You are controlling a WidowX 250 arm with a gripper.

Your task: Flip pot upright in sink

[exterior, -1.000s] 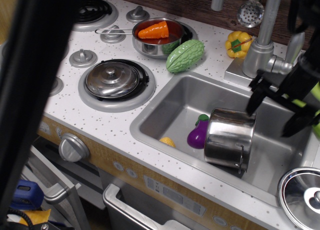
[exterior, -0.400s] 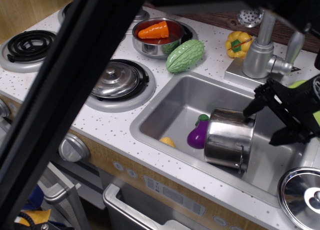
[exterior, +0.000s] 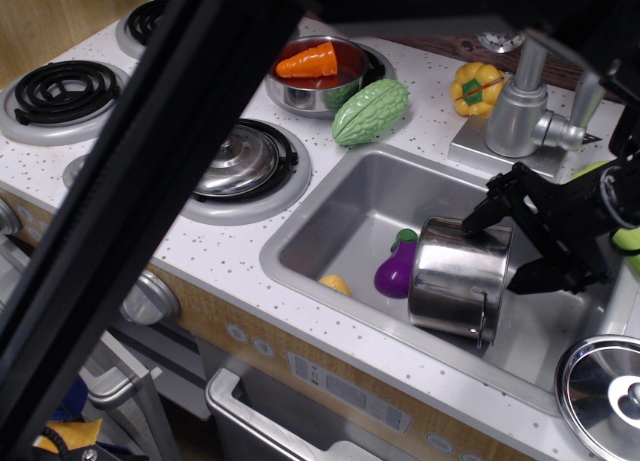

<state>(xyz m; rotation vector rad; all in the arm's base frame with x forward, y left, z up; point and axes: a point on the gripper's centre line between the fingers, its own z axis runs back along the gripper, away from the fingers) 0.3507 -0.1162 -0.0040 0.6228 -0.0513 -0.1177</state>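
Now the claw [exterior: 497, 249] sits lower and further left than a second ago, down at the far end of the pot [exterior: 460, 274], where before it hung off to the right above the basin. Its black fingers stand apart: one tip rests near the pot's upper edge, the other lies beside its right side, and nothing is clamped yet. The pot has not moved; it lies tipped on its side in the right half of the sink [exterior: 350, 206], touching the eggplant [exterior: 396, 269]. To my mind this is the reach for the rim, with the flip itself not begun.

The pot is polished steel, a straight-walled cylinder with a thin wire loop handle showing at its near end; smooth and round, it likely slips or rolls under a poor pinch. The sink is a matt grey basin with rounded corners, set in a white speckled table [exterior: 240, 251]. The eggplant looks like glossy purple plastic.
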